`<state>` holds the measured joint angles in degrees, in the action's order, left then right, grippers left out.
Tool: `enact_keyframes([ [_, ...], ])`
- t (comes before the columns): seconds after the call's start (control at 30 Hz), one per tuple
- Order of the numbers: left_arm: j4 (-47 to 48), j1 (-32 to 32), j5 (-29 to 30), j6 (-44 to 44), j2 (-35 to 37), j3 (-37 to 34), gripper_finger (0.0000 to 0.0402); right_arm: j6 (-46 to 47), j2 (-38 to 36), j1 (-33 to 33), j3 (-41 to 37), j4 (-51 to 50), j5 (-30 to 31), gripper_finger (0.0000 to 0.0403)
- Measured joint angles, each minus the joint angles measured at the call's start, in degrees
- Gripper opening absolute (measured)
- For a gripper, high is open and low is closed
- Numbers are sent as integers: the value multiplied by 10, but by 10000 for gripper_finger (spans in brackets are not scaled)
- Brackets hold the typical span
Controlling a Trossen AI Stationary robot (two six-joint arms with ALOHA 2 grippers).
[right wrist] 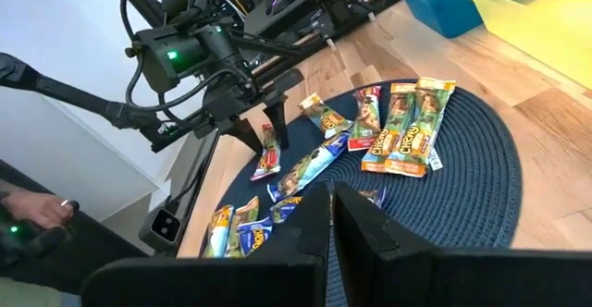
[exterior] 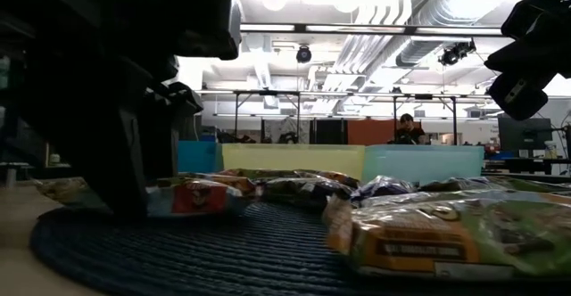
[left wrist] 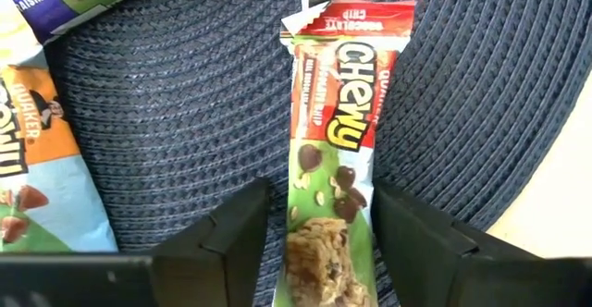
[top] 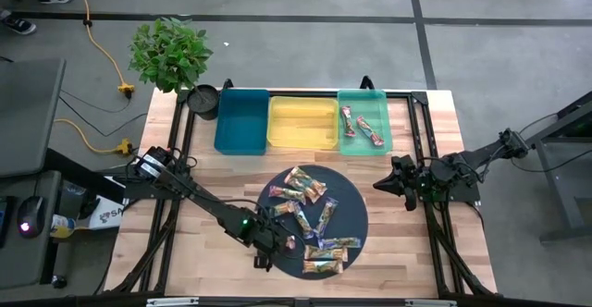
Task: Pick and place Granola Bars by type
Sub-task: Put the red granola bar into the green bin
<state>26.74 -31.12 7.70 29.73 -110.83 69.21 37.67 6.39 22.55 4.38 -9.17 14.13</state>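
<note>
Several granola bars lie scattered on a round dark blue mat. My left gripper points steeply down at the mat's near left part. It is open, one finger on each side of a red-and-green Chewy bar that lies flat on the mat. The fingers stand close to the bar's long edges near one end, and a small gap shows on one side. The right wrist view shows the same bar under that gripper. My right gripper waits shut above the table's right side.
Three bins stand in a row at the table's far side: teal, yellow and green. Two bars lie in the green one. A potted plant stands at the far left corner. Bare wood surrounds the mat.
</note>
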Motion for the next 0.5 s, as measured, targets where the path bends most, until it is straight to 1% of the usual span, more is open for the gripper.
enact_keyframes([
  [0.13,8,0,-2,0,-1,7,161,0,0,0,0,0,0,2],
  [0.33,24,-1,-12,-23,-4,25,133,0,0,0,0,0,-1,2],
  [0.5,27,0,-12,-23,-4,27,106,0,0,0,0,0,-11,2],
])
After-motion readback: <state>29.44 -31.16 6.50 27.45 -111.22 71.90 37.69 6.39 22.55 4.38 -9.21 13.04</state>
